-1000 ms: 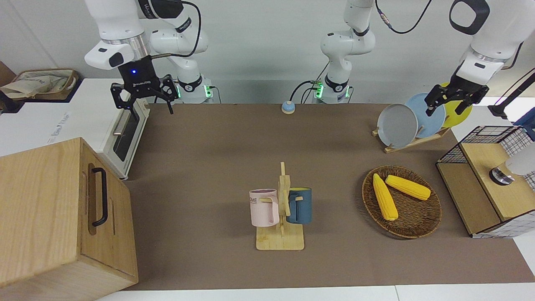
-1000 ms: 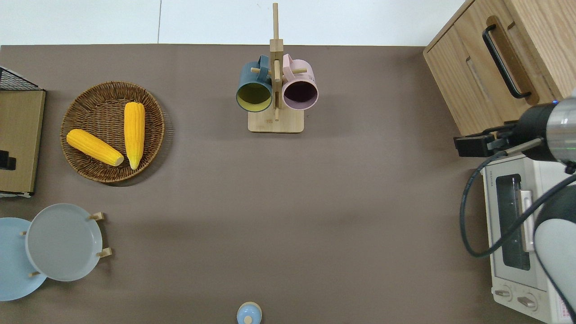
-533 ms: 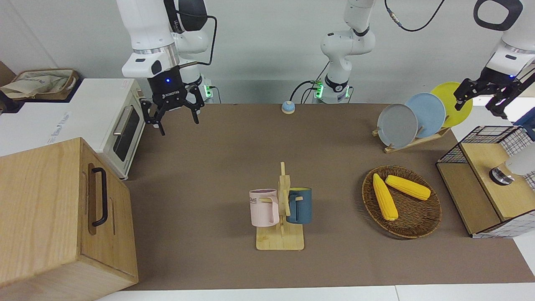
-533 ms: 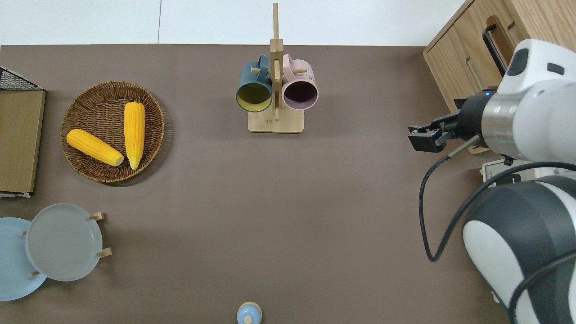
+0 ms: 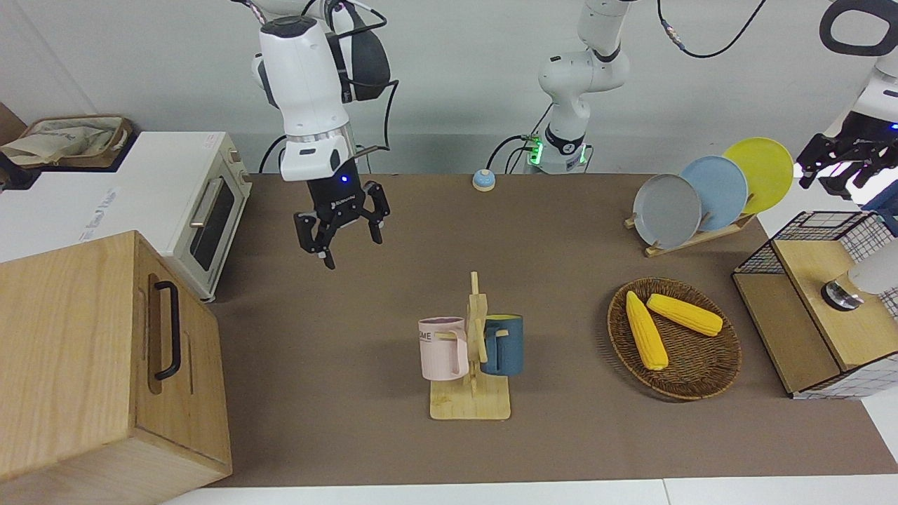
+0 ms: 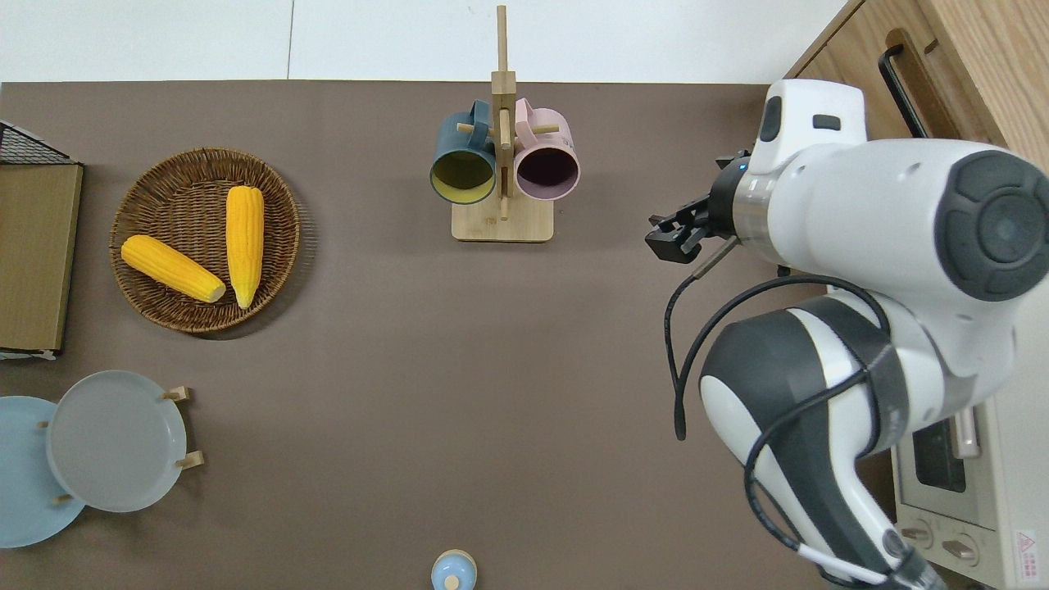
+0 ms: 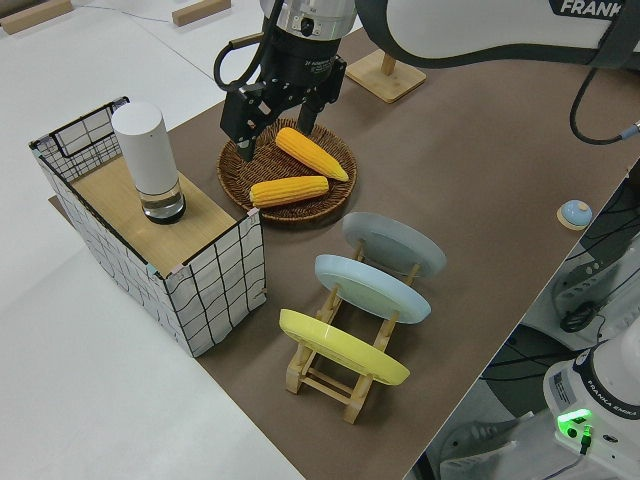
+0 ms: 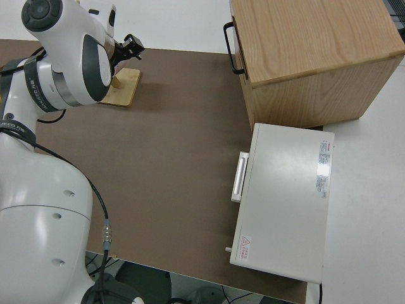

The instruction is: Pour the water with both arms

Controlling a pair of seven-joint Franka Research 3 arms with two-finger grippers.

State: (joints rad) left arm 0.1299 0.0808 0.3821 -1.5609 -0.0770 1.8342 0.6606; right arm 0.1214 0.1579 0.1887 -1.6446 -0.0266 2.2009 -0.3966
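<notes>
Both arms airborne, nothing gripped.
Right gripper (image 5: 342, 237) fingers spread, over bare table between wooden cabinet (image 5: 105, 365) and mug rack (image 5: 471, 365). Left gripper (image 5: 838, 163) fingers spread, empty, at the left arm's table end.

You can read only a few words here. The pink mug (image 5: 443, 348) on the wooden mug stand (image 5: 471, 393) has letters that look like "OME"; the mug's curve hides the start. In the left side view, the white arm (image 7: 500, 25) says "FRANKA", cut off at the edge. The toaster oven (image 8: 285, 199) has a small red warning sign and a label too small for you to read.
</notes>
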